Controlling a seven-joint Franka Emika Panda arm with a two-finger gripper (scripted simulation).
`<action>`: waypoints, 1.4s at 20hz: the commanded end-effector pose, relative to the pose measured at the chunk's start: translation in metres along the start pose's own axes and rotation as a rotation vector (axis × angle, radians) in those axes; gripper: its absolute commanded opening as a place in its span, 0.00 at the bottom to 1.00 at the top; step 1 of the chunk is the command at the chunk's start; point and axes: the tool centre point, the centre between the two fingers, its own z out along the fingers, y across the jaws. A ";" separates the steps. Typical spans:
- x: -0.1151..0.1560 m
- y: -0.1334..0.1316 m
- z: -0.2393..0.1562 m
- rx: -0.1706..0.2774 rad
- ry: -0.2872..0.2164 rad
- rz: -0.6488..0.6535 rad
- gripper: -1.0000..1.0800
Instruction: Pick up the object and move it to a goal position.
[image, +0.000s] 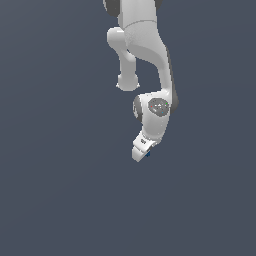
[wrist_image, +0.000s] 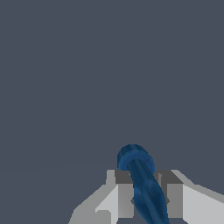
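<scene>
The gripper, just below the middle of the exterior view, pinches the dark blue object between its fingers. The pick looks done. No goal marker is visible, so how much carrying remains cannot be told.

Simulated scene: flat grey backdrop, rendered arm

object: is being shown in deep blue, with a glossy lighter blue sheen.
fingers: are being rendered in pale grey, shading to white.
arm: is being shown in white, with dark grey joint patches.
background: is being rendered in flat slate grey-blue, unpatterned.
</scene>
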 end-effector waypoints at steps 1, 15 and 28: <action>0.000 0.000 0.000 0.000 0.000 0.000 0.00; 0.000 0.027 -0.068 0.001 0.001 -0.001 0.00; 0.003 0.080 -0.198 0.002 0.001 -0.001 0.00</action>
